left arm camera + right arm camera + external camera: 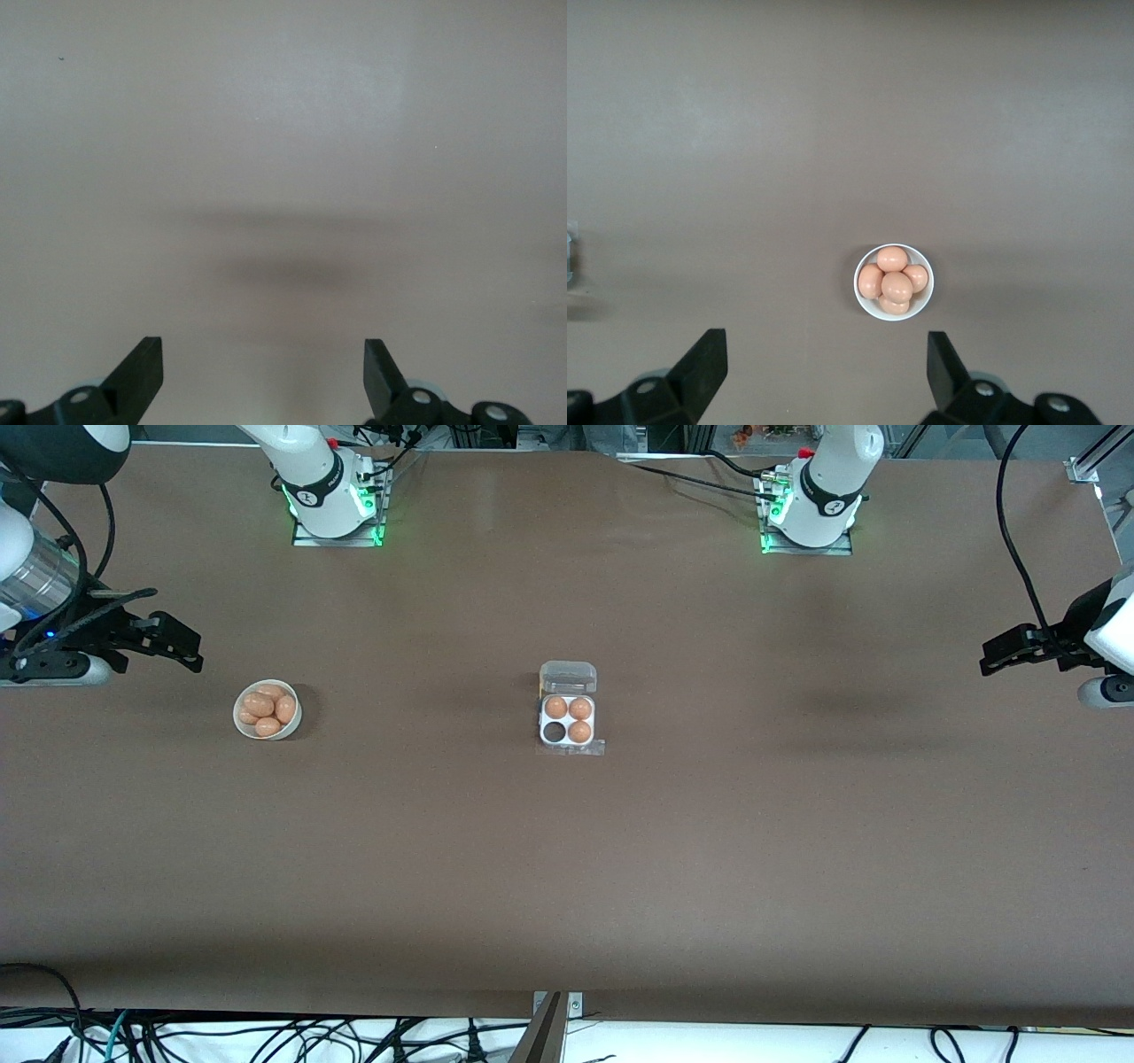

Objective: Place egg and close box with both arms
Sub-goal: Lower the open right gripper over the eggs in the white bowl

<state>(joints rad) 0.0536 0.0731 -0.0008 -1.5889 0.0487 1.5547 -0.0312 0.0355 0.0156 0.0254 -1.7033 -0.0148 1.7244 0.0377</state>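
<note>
Brown worktop (567, 868), wide and flat, carrying everything. Two white arms mounted along its upper edge in the front view, right arm (314, 478) and left arm (828, 487), each reaching out toward its own end of the worktop.

Right hand (182, 646) up in the air over the worktop at the right arm's end, close to the bowl, fingers (700, 367) spread wide apart, grasping nothing. Left hand (997, 657) up in the air over bare worktop at the left arm's end, fingers (142, 367) likewise spread wide, nothing between them. Only bare surface and soft shadows seen in the left wrist view.

Round white bowl (267, 710) resting on the worktop toward the right arm's end, well apart from the box, also seen in the right wrist view between the two fingers' tips but farther off. Pile of brown eggs (266, 707) inside the bowl.

Clear plastic box (568, 720) near the middle of the worktop, between the two hands and well apart from both. Lid (568, 677) open, lying back toward the arms' bases. Three brown eggs (568, 708) sitting in three cells; fourth cell (555, 732), the one nearer to the front camera on the right arm's side, dark and not filled.
</note>
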